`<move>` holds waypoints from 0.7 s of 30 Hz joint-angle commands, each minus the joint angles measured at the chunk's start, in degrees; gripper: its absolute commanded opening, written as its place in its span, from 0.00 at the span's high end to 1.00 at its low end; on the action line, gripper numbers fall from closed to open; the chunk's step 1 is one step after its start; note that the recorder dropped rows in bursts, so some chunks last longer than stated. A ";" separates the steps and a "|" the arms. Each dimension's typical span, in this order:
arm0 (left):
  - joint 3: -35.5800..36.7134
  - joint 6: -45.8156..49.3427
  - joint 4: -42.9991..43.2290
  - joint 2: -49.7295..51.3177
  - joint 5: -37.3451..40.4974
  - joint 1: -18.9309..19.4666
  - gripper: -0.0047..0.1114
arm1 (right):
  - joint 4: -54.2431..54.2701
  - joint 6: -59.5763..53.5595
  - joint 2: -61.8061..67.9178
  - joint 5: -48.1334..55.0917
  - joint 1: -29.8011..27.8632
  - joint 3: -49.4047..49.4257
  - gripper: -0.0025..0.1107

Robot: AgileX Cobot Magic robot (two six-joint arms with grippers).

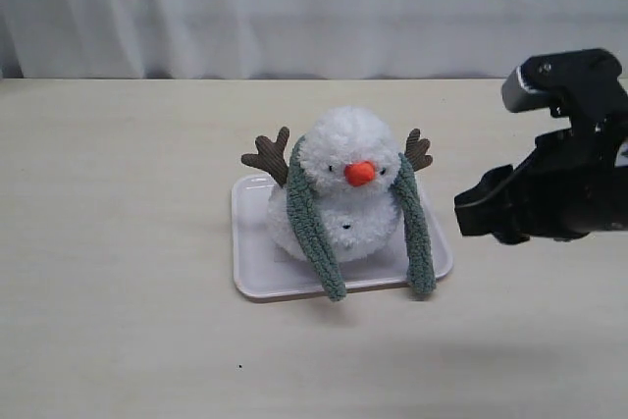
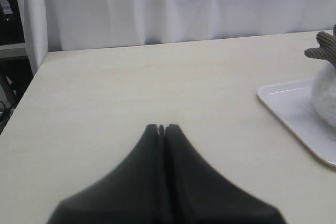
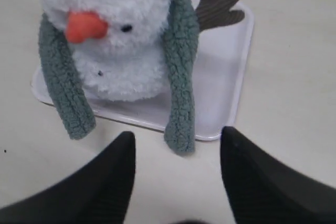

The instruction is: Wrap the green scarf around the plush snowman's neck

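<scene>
- Right claw (image 3: 176,132) is hovering with its jaws apart, gripping nothing
- Just ahead of it, one end of the green scarf (image 3: 181,77) is dangling over the white tray (image 3: 231,82) edge
- Beyond that, the plush snowman (image 3: 113,45) is sitting on the tray, both scarf ends hanging down its front
- I'm judging it draped only: nothing is crossing at the snowman's neck (image 1: 339,198)
- A twig arm (image 3: 218,3) is sticking out behind that strand, possibly snagging
- Left claw (image 2: 161,127) is sitting closed and empty, the tray well off to its side
</scene>
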 commanded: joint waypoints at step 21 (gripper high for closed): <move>0.14 -0.09 -0.21 -0.18 -0.56 0.15 0.96 | 1.45 -0.10 22.44 -35.51 7.37 9.01 0.41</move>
